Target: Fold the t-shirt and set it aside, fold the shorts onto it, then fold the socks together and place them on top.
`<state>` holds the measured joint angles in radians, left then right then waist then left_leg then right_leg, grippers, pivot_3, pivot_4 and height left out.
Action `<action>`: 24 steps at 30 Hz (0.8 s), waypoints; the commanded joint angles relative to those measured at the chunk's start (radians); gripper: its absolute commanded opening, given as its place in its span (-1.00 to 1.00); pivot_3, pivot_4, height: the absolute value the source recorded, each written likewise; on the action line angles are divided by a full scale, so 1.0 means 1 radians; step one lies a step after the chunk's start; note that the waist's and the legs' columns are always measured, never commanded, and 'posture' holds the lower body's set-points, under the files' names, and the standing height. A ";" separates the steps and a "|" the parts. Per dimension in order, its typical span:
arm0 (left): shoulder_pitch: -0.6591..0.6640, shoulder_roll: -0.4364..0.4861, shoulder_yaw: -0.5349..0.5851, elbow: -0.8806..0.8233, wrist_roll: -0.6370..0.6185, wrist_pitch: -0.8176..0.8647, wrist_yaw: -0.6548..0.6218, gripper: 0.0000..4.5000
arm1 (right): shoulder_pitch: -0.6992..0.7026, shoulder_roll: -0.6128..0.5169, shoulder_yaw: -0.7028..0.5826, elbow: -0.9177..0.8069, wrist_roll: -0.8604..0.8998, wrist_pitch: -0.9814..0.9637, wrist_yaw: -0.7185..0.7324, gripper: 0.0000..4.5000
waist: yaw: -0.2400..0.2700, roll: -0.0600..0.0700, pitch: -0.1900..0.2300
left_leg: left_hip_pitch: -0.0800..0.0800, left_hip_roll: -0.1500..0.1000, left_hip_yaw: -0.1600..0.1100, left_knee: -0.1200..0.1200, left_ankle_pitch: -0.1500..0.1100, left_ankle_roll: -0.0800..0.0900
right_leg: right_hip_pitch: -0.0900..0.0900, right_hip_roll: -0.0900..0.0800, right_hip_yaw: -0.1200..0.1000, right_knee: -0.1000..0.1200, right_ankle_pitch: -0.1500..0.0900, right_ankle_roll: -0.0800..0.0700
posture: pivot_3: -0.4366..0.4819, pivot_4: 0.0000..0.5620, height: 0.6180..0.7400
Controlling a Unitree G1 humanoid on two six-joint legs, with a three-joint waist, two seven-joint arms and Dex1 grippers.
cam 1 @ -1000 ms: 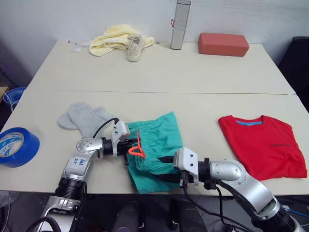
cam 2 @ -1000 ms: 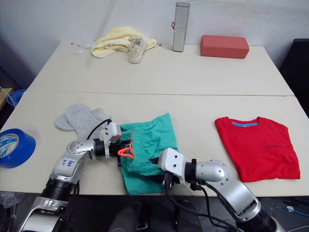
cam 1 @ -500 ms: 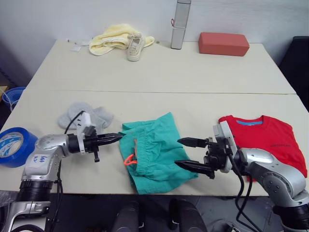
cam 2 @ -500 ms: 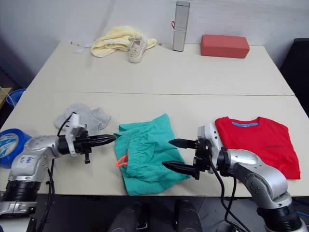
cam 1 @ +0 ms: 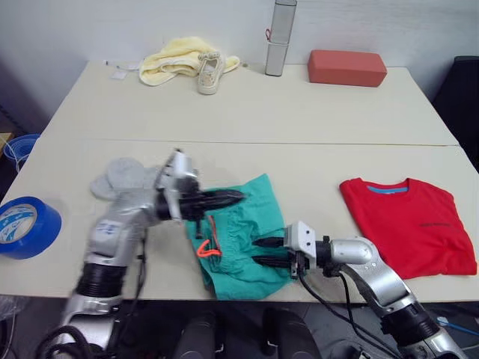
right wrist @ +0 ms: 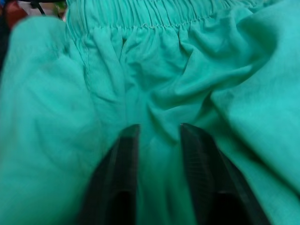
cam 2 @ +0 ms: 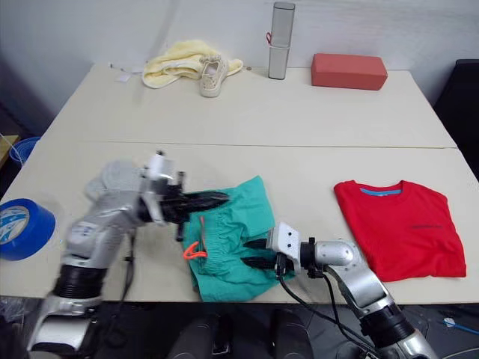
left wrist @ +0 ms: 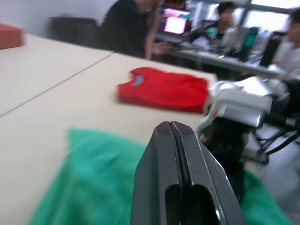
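The teal-green shorts (cam 1: 243,232) lie crumpled near the table's front edge, with an orange drawstring (cam 1: 208,243) on their left side. My left gripper (cam 1: 239,196) hovers shut over the shorts' upper part, its fingers (left wrist: 174,136) pressed together. Low on the shorts' right side, my right gripper (cam 1: 256,251) is open, and its fingers (right wrist: 129,140) rest on the teal cloth. The red t-shirt (cam 1: 408,224) lies folded flat at the right. The grey socks (cam 1: 120,176) lie at the left, partly behind my left arm.
A blue tape roll (cam 1: 26,226) sits at the front left edge. Along the back stand a yellow cloth (cam 1: 174,58), a beige shoe (cam 1: 209,72), a silver cylinder (cam 1: 279,37) and a red-brown block (cam 1: 346,67). A seam crosses the table's middle.
My left gripper swung right from beside the shorts to above them, still shut. My right gripper moved left and down from near the t-shirt onto the shorts' right side, its fingers closer together.
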<state>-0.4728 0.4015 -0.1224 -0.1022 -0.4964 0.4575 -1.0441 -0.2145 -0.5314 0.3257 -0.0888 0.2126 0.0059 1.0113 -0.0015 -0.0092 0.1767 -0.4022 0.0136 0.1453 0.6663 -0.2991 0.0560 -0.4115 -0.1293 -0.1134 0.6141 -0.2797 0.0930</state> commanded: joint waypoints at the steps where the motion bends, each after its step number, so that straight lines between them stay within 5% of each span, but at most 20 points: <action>1: -0.014 -0.016 -0.102 0.043 0.128 -0.061 0.042 -1.00 | -0.001 0.024 0.010 0.015 -0.045 -0.066 -0.017 -0.98 | -0.003 0.000 0.000 | 0.000 0.001 0.000 0.000 0.000 -0.001 | 0.000 0.001 0.000 0.000 0.000 0.000 | -0.05 -0.47 1.00; 15: -0.006 -0.015 -0.077 0.275 0.341 -0.200 0.262 -1.00 | 0.089 -0.038 -0.023 -0.067 0.030 -0.093 0.101 -0.99 | 0.001 0.000 0.000 | 0.003 0.002 -0.001 0.000 0.000 -0.001 | 0.001 -0.002 0.002 -0.002 -0.001 -0.002 | -0.05 -0.47 1.00; 20: 0.045 0.016 -0.005 0.165 0.263 -0.171 0.235 -1.00 | 0.157 -0.078 -0.085 -0.135 0.130 -0.086 0.144 -0.99 | -0.004 0.000 0.000 | 0.004 0.002 -0.001 -0.002 -0.001 -0.003 | 0.001 -0.002 0.003 -0.001 -0.001 -0.002 | -0.05 -0.47 1.00; 24: 0.110 0.044 0.085 0.054 0.066 -0.221 0.037 -1.00 | 0.156 -0.062 -0.153 -0.181 0.230 -0.004 0.107 -0.99 | -0.002 0.000 0.000 | 0.005 0.002 -0.001 -0.002 -0.001 -0.003 | 0.001 -0.002 0.003 -0.001 -0.001 -0.003 | -0.05 -0.47 1.00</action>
<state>-0.3691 0.4322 -0.0705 0.0328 -0.3437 0.2590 -0.9219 -0.0488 -0.6033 0.2079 -0.2184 0.3873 -0.0302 1.1363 -0.0036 -0.0090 0.1766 -0.3972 0.0159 0.1444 0.6643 -0.3000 0.0531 -0.4105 -0.1314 -0.1101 0.6130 -0.2811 0.0902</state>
